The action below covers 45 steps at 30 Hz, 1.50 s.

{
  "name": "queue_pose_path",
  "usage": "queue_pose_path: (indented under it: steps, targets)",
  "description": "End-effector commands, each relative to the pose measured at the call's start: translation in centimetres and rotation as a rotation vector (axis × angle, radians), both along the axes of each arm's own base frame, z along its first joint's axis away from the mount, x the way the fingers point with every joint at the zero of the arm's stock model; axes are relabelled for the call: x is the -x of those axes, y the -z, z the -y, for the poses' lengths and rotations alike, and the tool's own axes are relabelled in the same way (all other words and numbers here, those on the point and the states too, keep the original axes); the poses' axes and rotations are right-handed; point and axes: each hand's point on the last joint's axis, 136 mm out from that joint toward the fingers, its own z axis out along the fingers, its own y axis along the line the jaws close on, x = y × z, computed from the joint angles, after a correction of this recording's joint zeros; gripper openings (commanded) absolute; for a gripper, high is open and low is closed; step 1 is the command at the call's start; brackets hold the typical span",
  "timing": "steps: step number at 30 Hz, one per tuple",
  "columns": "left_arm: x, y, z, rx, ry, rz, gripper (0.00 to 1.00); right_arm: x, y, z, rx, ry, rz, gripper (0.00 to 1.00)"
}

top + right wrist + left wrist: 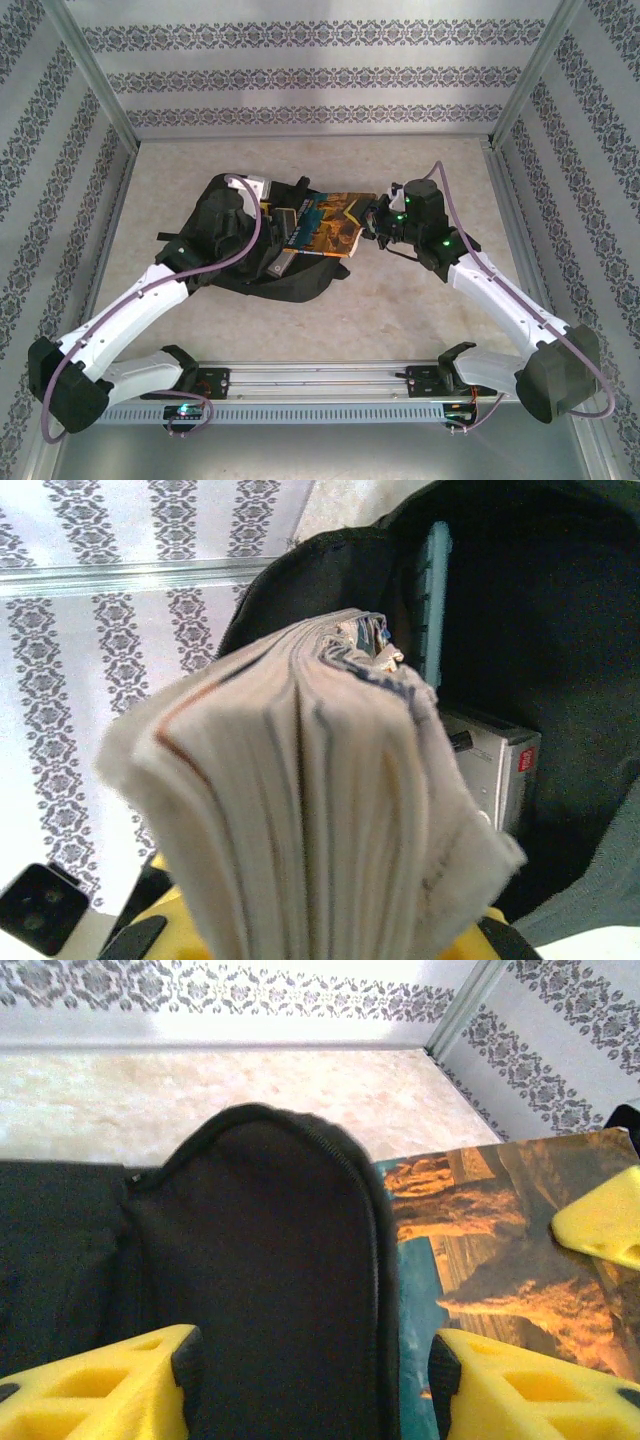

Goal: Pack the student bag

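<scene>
Right now, your book (325,225), orange and teal on its cover, lies flat with its left end at the opening of the student bag (295,282). The bag sits on the surface (400,330) left of centre, between the two arms. Patterned walls (320,75) close the surface in on three sides.

From above you see the right claw (372,228) clamped on the book's right edge, just to the right of the bag. The left claw (278,222) is over the bag's upper part, at the book's left end.

The right wrist view gives you what the top view does not, the inside of the bag. A pale blue flat thing (436,590) stands upright against the inner wall, and a grey box (490,770) with a small red mark lies below it. Both are beyond the book's fanned page edges, which are close to the lens and blurred.

The left wrist view shows you that the left claw's jaws stand apart, one on each side of the bag's rounded, zip-edged flap (270,1260). The left pad is against the fabric, and the right pad is just clear of the zip, over the book's cover. Further along that cover rests one of the right claw's yellow fingers (600,1222).
</scene>
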Motion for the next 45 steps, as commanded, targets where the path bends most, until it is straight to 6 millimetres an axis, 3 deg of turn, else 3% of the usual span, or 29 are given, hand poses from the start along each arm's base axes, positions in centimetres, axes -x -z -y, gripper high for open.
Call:
queue_pose_path:
  steps: [1,4,6,11,14,18,25,28,32,45]
  targets:
    - [-0.7,0.3,-1.7,-0.145,-0.024,-0.007,0.64,0.0,-3.7,-1.2,-0.070,-0.054,0.124,0.00]
    - [-1.8,0.7,-1.8,-0.157,-0.004,-0.060,0.66,0.1,-3.5,-1.4,-0.063,-0.067,0.128,0.00]
    - [-2.1,1.8,-0.8,-0.122,0.061,-0.141,0.67,0.1,-3.3,-1.4,-0.057,-0.073,0.129,0.00]
    - [-1.9,4.4,1.5,0.004,0.191,-0.355,0.54,0.2,-3.1,-1.3,-0.041,-0.078,0.138,0.00]
    - [-1.8,3.8,2.0,0.037,0.210,-0.364,0.38,0.3,-2.8,-1.2,-0.031,-0.081,0.140,0.00]
    - [-2.2,1.4,1.1,0.037,0.160,-0.294,0.01,0.2,-2.2,-0.8,-0.001,-0.081,0.146,0.00]
    - [-3.2,-6.1,-3.7,0.074,-0.030,-0.088,0.00,0.4,0.4,-0.4,0.060,-0.093,0.116,0.00]
    - [-2.8,-8.0,-4.7,0.063,-0.053,-0.042,0.00,0.4,1.3,-0.4,0.072,-0.100,0.110,0.00]
    - [-2.7,-8.5,-5.0,0.053,-0.054,-0.034,0.00,0.2,1.9,-0.8,0.069,-0.114,0.106,0.00]
    - [-3.3,-8.1,-4.7,0.067,-0.049,-0.038,0.00,-1.9,-0.2,-5.4,-0.084,-0.157,0.097,0.00]
